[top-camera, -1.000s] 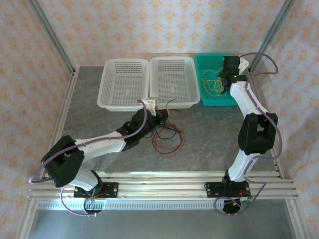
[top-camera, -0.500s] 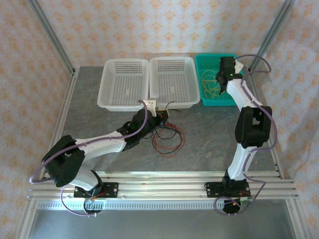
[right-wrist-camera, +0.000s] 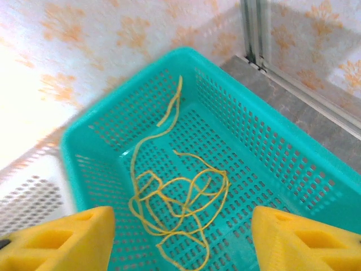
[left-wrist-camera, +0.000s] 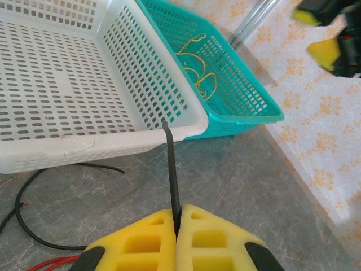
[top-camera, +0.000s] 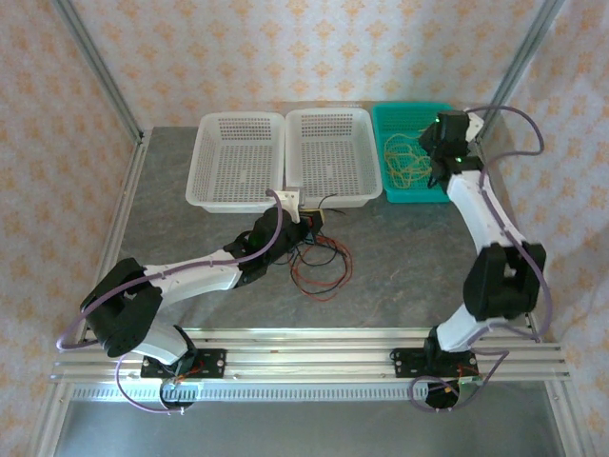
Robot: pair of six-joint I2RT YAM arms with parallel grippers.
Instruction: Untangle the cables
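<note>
Reaching across a grey, stone-patterned table point(top-camera: 400, 267), the left arm point(top-camera: 190, 276) lies low from its base at 7 o'clock toward the centre, while the right arm point(top-camera: 485, 209) rises from 5 o'clock and bends toward 1 o'clock. Three perforated baskets stand in a row along the far edge. A left white basket point(top-camera: 205, 190) sits at 11 o'clock, a right white basket point(top-camera: 328, 112) touches it at 12 o'clock, and a teal basket point(top-camera: 409, 107) stands just beside that at 1 o'clock.

A yellow cable point(right-wrist-camera: 186, 192) lies in loose loops on the teal basket's floor, touching neither pincer. On the bare table near the centre, at 6 o'clock of the right white basket, a red cable point(top-camera: 328, 281) and a black cable point(left-wrist-camera: 171, 169) lie looped over one another.

The left pincer point(left-wrist-camera: 177, 217) is clenched on the black cable. In the left wrist view its yellow pads point(left-wrist-camera: 146, 243) press together, and the strand stands up from between them toward 12 o'clock, its tip at the white basket's near rim. More black cable curves along the table at 9 o'clock of the pads, with a bit of red at 8 o'clock.

The right pincer point(right-wrist-camera: 180, 217) hovers above the teal basket, released, its yellow fingers point(right-wrist-camera: 62, 243) wide apart with nothing held between them.
</note>
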